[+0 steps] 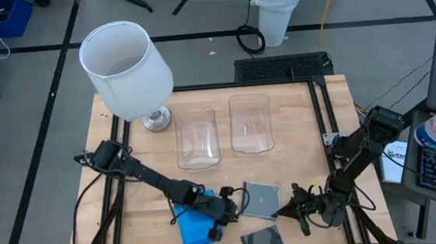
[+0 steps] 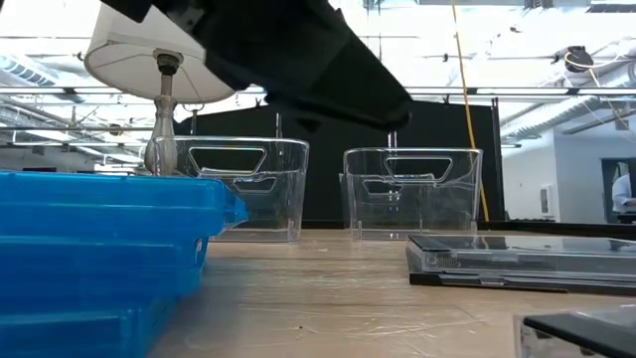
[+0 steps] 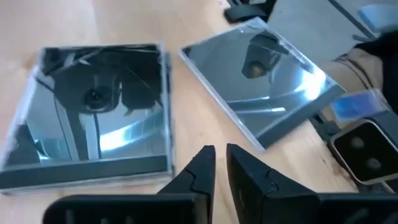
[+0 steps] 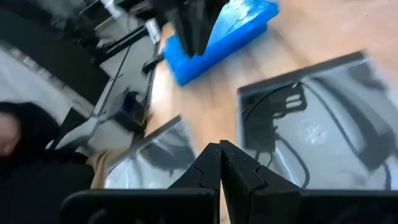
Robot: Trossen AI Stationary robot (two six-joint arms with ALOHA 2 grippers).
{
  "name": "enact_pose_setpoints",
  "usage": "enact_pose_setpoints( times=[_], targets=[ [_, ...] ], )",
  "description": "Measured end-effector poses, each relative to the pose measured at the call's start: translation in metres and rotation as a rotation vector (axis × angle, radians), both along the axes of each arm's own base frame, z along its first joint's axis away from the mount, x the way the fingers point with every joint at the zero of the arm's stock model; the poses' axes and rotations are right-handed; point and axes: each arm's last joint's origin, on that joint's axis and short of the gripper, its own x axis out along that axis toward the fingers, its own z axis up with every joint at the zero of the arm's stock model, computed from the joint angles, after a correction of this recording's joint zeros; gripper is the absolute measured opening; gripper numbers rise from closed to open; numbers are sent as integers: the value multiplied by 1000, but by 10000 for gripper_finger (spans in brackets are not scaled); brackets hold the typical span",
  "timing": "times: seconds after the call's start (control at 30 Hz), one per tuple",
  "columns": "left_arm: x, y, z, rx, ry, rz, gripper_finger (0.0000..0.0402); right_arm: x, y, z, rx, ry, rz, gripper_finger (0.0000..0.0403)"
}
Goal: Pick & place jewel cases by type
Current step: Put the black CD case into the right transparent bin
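Observation:
Bright blue jewel cases lie stacked near the table's front edge; in the low view the stack fills the left. A dark grey jewel case lies flat to their right, and another lies at the front edge. My left gripper hangs between the blue stack and the grey case; its fingers stand a narrow gap apart with nothing between them, pointing at the two grey cases. My right gripper is shut just right of the grey case, over bare wood.
Two clear tubs stand side by side at the table's middle. A white-shaded lamp stands just left of them. Black rails run along the table's right side. Bare wood lies between the tubs and the cases.

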Motion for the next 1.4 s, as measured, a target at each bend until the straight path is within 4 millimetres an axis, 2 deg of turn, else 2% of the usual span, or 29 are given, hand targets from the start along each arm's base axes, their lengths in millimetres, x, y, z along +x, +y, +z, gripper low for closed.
enact_pose_setpoints(
  times=[0.13, 0.23, 0.6, 0.77, 1.03, 1.17, 1.33, 1.4],
  targets=[
    [-4, -10, 1, 63, -46, -89, 49, 0, 4, 2, -14, 11, 83, 1],
    [-6, -15, 2, 90, -71, -93, 49, 3, 10, 8, -65, -4, 131, 1],
    [-3, -9, 2, 107, -76, -50, 49, 20, 40, 43, -328, -73, 276, 0],
    [-2, -3, 0, 113, -54, -32, 49, 41, 76, 60, -495, -25, 327, 0],
    [-4, -5, -1, 113, -36, -37, 49, 79, 137, 62, -676, 147, 349, 0],
    [-6, -7, -3, 122, -12, -48, 49, 96, 167, 77, -748, 131, 306, 0],
    [-12, -9, -7, 130, 44, -53, 49, 104, 206, 104, -862, 92, 268, 0],
    [-15, -12, -9, 132, 68, -58, 49, 103, 215, 108, -873, 102, 275, 0]
  ],
)
